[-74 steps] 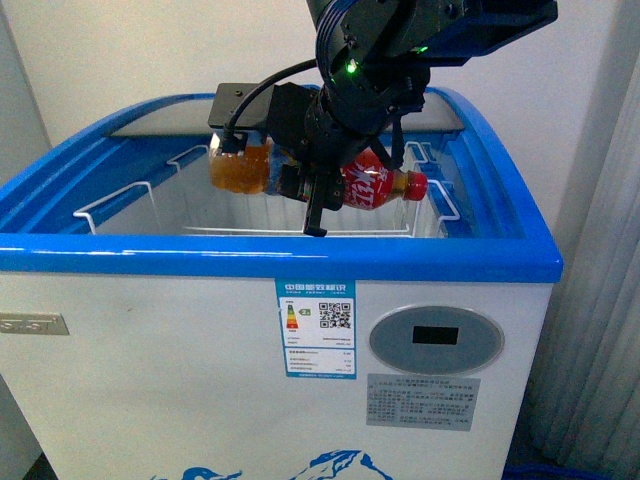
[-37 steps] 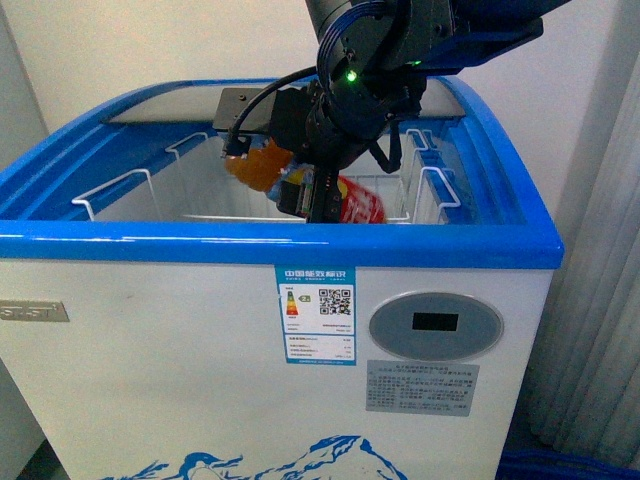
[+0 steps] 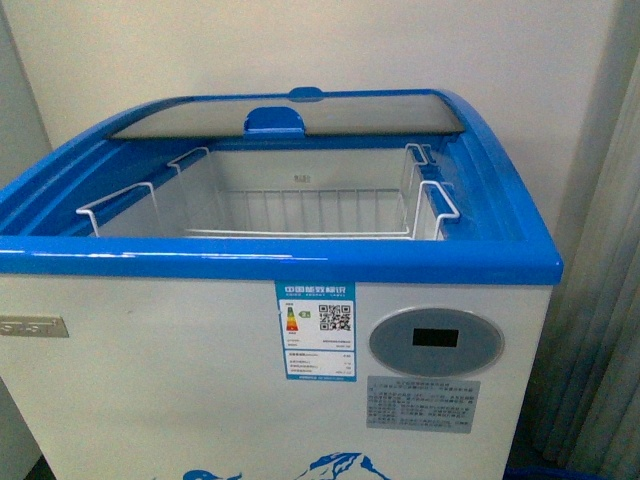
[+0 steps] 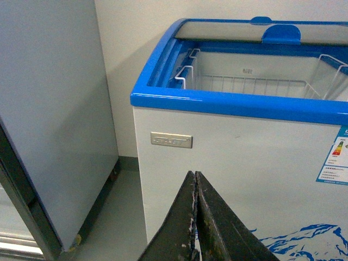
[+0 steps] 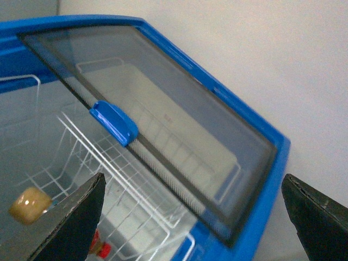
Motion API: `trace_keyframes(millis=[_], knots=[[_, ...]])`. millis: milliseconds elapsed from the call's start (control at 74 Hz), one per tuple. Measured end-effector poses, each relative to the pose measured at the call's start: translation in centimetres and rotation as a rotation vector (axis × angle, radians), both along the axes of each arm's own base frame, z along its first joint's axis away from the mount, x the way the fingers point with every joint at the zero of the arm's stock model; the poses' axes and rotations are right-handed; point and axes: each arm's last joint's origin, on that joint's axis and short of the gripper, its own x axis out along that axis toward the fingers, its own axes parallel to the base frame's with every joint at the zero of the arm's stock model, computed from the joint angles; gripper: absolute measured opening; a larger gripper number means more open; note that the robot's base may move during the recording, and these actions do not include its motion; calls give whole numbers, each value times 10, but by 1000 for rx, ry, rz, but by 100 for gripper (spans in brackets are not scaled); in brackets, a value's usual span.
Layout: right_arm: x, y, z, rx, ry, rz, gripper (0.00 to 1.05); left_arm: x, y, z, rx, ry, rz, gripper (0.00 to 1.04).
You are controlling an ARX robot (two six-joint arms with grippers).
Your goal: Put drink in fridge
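In the front view, the arm that was reaching into the fridge [image 3: 300,260] with the bottle half a second ago is now gone from sight, and no drink is showing above the rim. The lid [image 3: 290,112] is sitting slid to the back, its blue handle [image 3: 275,120] facing the opening, and the wire basket [image 3: 260,205] is looking bare from this angle. That is suggesting the drop is done and the arm is pulling away.

In the left wrist view, the left tool [image 4: 196,217] is hanging low in front of the fridge's white wall, its fingers pressed together with nothing between them. A grey cabinet [image 4: 54,109] is standing beside the fridge, with floor [image 4: 117,217] between them.

In the right wrist view, the right tool [image 5: 190,212] is hovering over the open fridge, spread wide and released. Below it, the drink [image 5: 32,204] is lying inside the basket, its amber end and a bit of red showing through the wires. The task is looking essentially complete, unless the lid is to be slid shut. A plain wall [image 5: 244,54] is filling the background.
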Motion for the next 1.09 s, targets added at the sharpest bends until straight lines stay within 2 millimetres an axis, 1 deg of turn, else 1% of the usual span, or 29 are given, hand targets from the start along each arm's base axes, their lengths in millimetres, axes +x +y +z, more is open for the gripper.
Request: trace_keyframes(millis=[41, 68, 81, 95, 149, 162, 176, 203, 216, 230, 257, 270, 297, 351, 365, 419, 432, 459, 473, 500, 541, 608, 635, 676, 703, 770, 865, 932, 1095], knots=[[-25, -17, 2, 83, 49, -46, 97, 0, 0, 0, 0, 0, 0, 3], [-36, -24, 2, 122, 71, -67, 97, 0, 0, 0, 0, 0, 0, 3], [-47, -31, 1, 144, 89, -86, 97, 0, 0, 0, 0, 0, 1, 3], [-65, -41, 0, 194, 117, -119, 97, 0, 0, 0, 0, 1, 1, 3], [-114, -65, -7, 288, 174, -182, 97, 0, 0, 0, 0, 1, 1, 3], [-127, -71, -9, 318, 190, -195, 97, 0, 0, 0, 0, 1, 1, 3], [-134, -73, -10, 329, 196, -200, 97, 0, 0, 0, 0, 1, 1, 3], [-160, -83, -16, 370, 219, -229, 97, 0, 0, 0, 0, 1, 0, 3], [-166, -85, -18, 377, 225, -238, 97, 0, 0, 0, 0, 1, 1, 3], [-179, -88, -21, 388, 232, -251, 97, 0, 0, 0, 0, 1, 1, 3], [-191, -91, -25, 401, 239, -262, 97, 0, 0, 0, 0, 1, 1, 3], [-203, -93, -29, 411, 244, -267, 97, 0, 0, 0, 0, 1, 1, 3], [-220, -96, -34, 436, 255, -280, 97, 0, 0, 0, 0, 1, 1, 3], [-250, -100, -43, 461, 263, -304, 97, 0, 0, 0, 0, 1, 1, 3], [-262, -101, -46, 481, 259, -309, 97, 0, 0, 0, 0, 1, 1, 3], [-285, -104, -46, 529, 168, -325, 97, 0, 0, 0, 0, 1, 0, 3], [-288, -105, -46, 536, 143, -327, 97, 0, 0, 0, 0, 1, 0, 3], [-289, -107, -50, 535, 48, -325, 91, 0, 0, 0, 0, 1, 0, 3], [-288, -109, -58, 515, -18, -333, 86, 0, 0, 0, 0, 1, 0, 3], [-288, -110, -64, 508, -53, -340, 83, 0, 0, 0, 0, 1, 1, 3], [-285, -111, -83, 483, -93, -333, 74, 0, 0, 0, 0, 1, 1, 3], [-283, -111, -108, 462, -100, -330, 62, 0, 0, 0, 0, 1, 1, 3], [-282, -111, -113, 458, -97, -331, 59, 0, 0, 0, 0, 1, 0, 3], [-282, -111, -125, 452, -94, -333, 50, 0, 0, 0, 0, 1, 1, 3], [-282, -111, -129, 450, -94, -333, 47, 0, 0, 0, 0, 1, 0, 3], [-282, -111, -144, 442, -95, -333, 33, 0, 0, 0, 0, 1, 0, 3], [-282, -111, -157, 439, -96, -333, 17, 0, 0, 0, 0, 1, 1, 3], [-282, -111, -167, 436, -94, -334, 3, 0, 0, 0, 0, 1, 0, 3], [-282, -111, -185, 433, -94, -334, 3, 0, 0, 0, 0, 1, 1, 3]])
